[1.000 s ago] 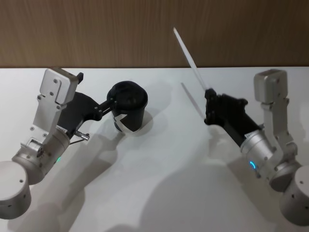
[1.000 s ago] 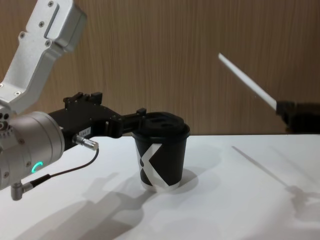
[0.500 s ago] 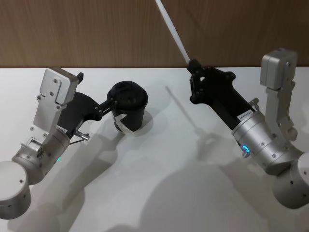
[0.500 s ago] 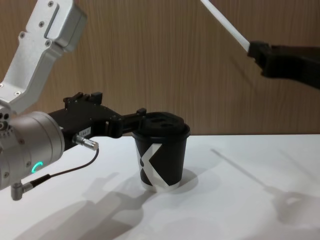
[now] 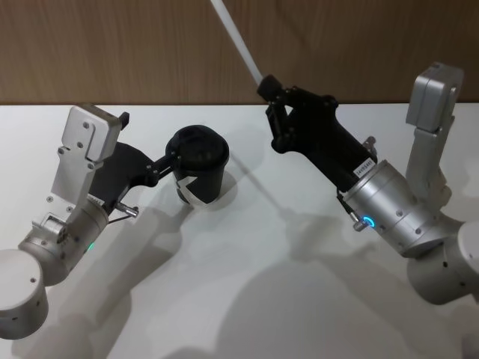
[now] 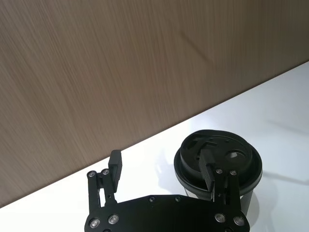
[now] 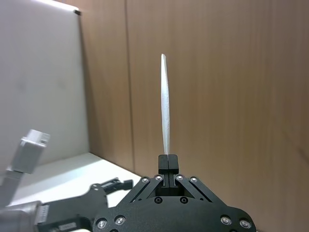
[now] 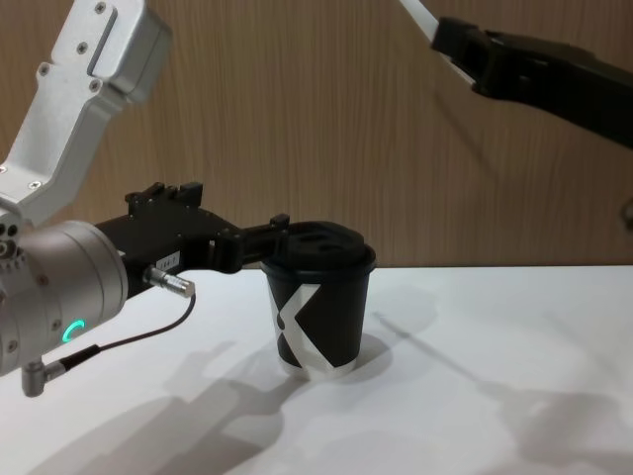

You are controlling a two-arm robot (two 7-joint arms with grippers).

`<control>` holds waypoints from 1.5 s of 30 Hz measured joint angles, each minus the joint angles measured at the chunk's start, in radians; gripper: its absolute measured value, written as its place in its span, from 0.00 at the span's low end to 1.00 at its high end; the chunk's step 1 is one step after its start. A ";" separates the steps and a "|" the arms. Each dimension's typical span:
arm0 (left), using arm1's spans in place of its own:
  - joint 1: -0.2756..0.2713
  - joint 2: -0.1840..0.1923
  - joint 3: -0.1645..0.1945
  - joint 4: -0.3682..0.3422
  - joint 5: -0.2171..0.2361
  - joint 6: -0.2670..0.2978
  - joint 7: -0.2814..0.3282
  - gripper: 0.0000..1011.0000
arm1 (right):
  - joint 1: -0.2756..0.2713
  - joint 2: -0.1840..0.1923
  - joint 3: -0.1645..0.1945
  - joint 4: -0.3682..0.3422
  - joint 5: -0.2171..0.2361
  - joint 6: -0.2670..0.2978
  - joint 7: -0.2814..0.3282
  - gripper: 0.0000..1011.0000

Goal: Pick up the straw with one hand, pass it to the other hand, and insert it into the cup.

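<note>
The thin white straw (image 5: 238, 41) is held by its lower end in my right gripper (image 5: 268, 84), which is shut on it high above the table, right of the cup. It slants up and to the left, out of the top of the head view. In the right wrist view the straw (image 7: 165, 111) stands straight out from the closed fingertips (image 7: 168, 163). The black lidded cup (image 5: 198, 168) with a white K mark stands on the table. My left gripper (image 5: 147, 137) is open beside it, one finger (image 6: 208, 166) against the lid's edge. From the chest, the cup (image 8: 318, 317) sits centre, the right gripper (image 8: 445, 35) above it to the right.
A white table (image 5: 247, 284) carries the cup, and a wood-panelled wall (image 5: 359, 45) rises behind it. The left arm's silver wrist (image 8: 59, 287) and a loose cable (image 8: 129, 341) fill the near left of the chest view.
My right gripper has carried the straw leftward and higher, from the right side toward the space above the cup. The left arm and the cup have not moved.
</note>
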 joint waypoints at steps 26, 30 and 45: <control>0.031 0.025 -0.056 -0.077 -0.098 0.008 -0.075 0.99 | 0.109 0.012 -0.057 0.119 0.110 -0.051 0.196 0.00; 0.045 0.040 -0.081 -0.109 -0.144 0.013 -0.111 0.99 | 0.113 0.012 -0.059 0.124 0.114 -0.052 0.204 0.00; 0.075 0.068 -0.149 -0.171 -0.306 0.037 -0.248 0.99 | 0.122 0.013 -0.064 0.133 0.121 -0.056 0.218 0.00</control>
